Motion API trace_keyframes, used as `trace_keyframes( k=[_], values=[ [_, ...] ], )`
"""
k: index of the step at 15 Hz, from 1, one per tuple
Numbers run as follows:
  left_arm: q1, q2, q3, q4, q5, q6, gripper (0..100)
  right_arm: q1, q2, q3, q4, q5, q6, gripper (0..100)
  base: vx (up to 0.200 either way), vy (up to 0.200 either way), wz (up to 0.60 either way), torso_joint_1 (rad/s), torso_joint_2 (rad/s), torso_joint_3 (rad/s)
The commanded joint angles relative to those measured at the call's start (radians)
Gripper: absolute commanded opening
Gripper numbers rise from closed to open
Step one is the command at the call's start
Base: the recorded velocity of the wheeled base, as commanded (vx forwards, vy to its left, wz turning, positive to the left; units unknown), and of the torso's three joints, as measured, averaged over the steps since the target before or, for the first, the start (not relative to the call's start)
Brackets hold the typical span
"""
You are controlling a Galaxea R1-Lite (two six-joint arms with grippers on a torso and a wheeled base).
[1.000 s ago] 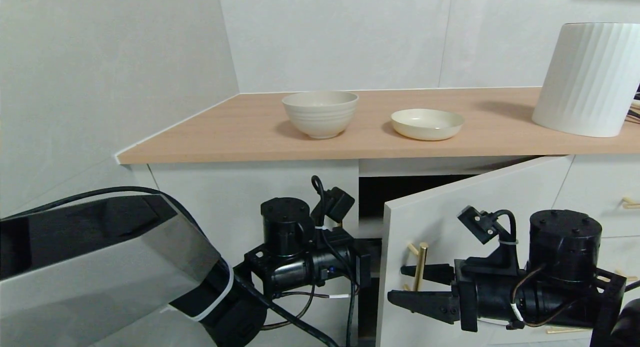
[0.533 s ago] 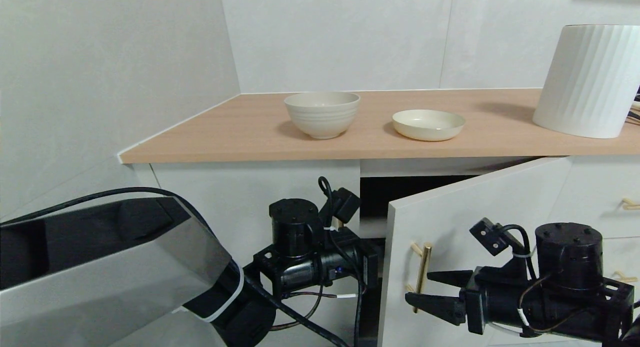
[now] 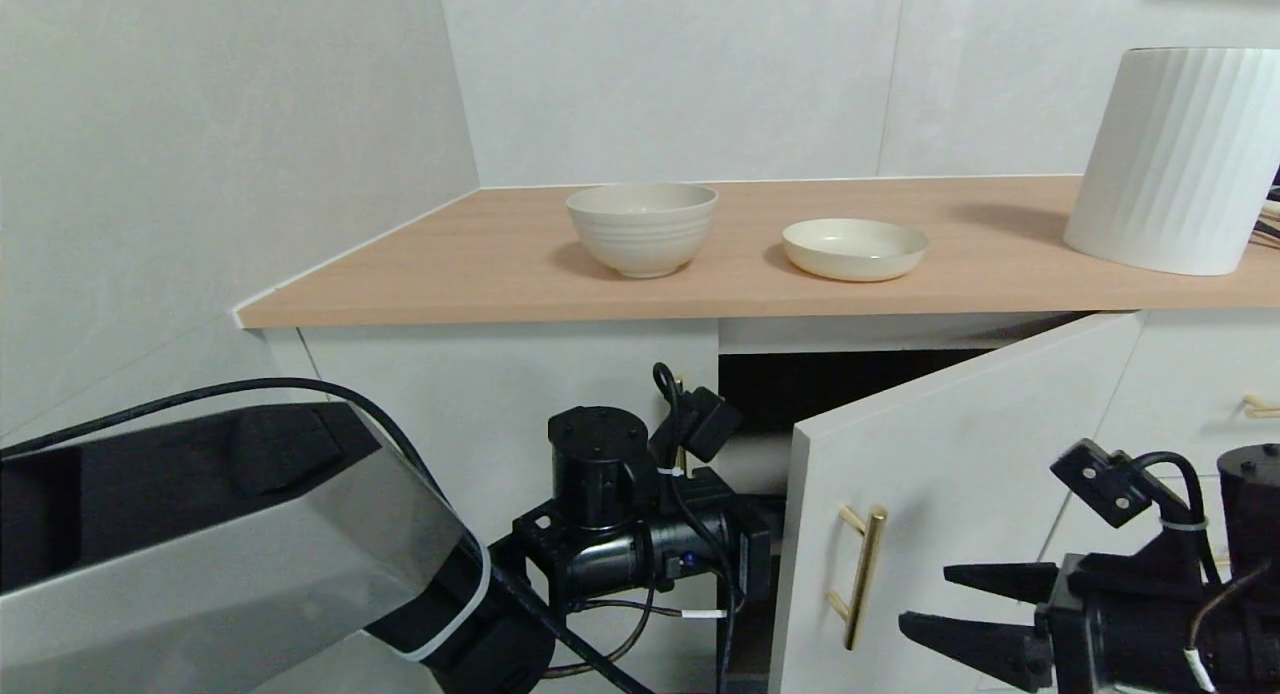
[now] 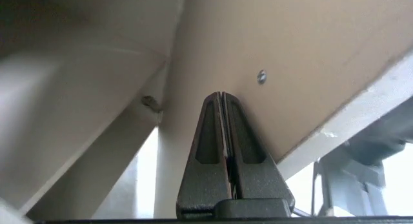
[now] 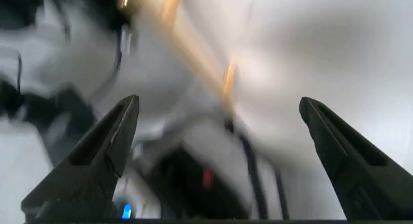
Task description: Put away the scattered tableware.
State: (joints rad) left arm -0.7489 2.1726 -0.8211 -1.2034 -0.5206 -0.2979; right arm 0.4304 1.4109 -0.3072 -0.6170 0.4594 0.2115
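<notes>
Bowl and shallow dish are sitting rims-up on the tabletop, dish at the bowl's 3 o'clock; both are round, so there's no long axis. Right claw is hanging spread apart at 4 o'clock of the upright door handle, having backed off it while the cabinet door swung wider. Left claw is staying pinched together.

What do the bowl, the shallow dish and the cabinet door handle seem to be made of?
The bowl: likely glazed ceramic, cream with a soft sheen and ridged rings. The shallow dish: likely the same ceramic, smooth and glossy. The door handle: probably brass-coloured metal, by its bright shine.
</notes>
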Motion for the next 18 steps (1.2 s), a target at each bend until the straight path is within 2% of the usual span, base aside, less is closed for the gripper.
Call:
trace_keyframes(
  k=[1, 5, 10, 11, 13, 14, 17, 18],
  values=[
    [-0.012, -0.004, -0.006, 0.007, 0.008, -0.003, 0, -0.019, -0.193, -0.078, 0.166, -0.001, -0.064, 100, 0.0, 0.0, 0.0, 0.0, 0.0, 0.0],
    [-0.035, 0.0, -0.039, 0.048, 0.01, -0.006, 0, -0.035, -0.202, -0.078, 0.195, -0.001, -0.081, 100, 0.0, 0.0, 0.0, 0.0, 0.0, 0.0],
    [-0.036, 0.009, -0.127, 0.143, 0.022, -0.015, 0, -0.035, -0.201, -0.076, 0.195, -0.001, -0.086, 100, -0.2, 0.0, 0.0, 0.005, 0.01, 0.001],
    [-0.036, 0.026, -0.165, 0.16, 0.022, -0.038, 0, -0.035, -0.201, -0.076, 0.195, -0.001, -0.086, 100, -0.2, 0.0, 0.0, -0.002, 0.01, 0.002],
    [-0.036, 0.053, -0.202, 0.163, 0.022, -0.056, 0, -0.035, -0.202, -0.076, 0.195, -0.001, -0.087, 100, 0.0, 0.0, 0.0, 0.0, 0.0, 0.0],
    [-0.036, 0.076, -0.237, 0.197, 0.022, -0.058, 0, -0.035, -0.202, -0.076, 0.195, -0.001, -0.087, 100, 0.0, 0.0, 0.0, 0.0, 0.0, 0.0],
    [-0.036, 0.075, -0.245, 0.211, 0.024, -0.058, 0, -0.035, -0.204, -0.076, 0.195, -0.001, -0.087, 100, 0.0, 0.0, 0.0, 0.0, 0.0, 0.0],
    [-0.036, 0.076, -0.254, 0.217, 0.022, -0.058, 0, -0.035, -0.205, -0.076, 0.195, -0.001, -0.086, 100, -0.2, 0.0, 0.0, 0.012, 0.0, 0.007]
  ],
)
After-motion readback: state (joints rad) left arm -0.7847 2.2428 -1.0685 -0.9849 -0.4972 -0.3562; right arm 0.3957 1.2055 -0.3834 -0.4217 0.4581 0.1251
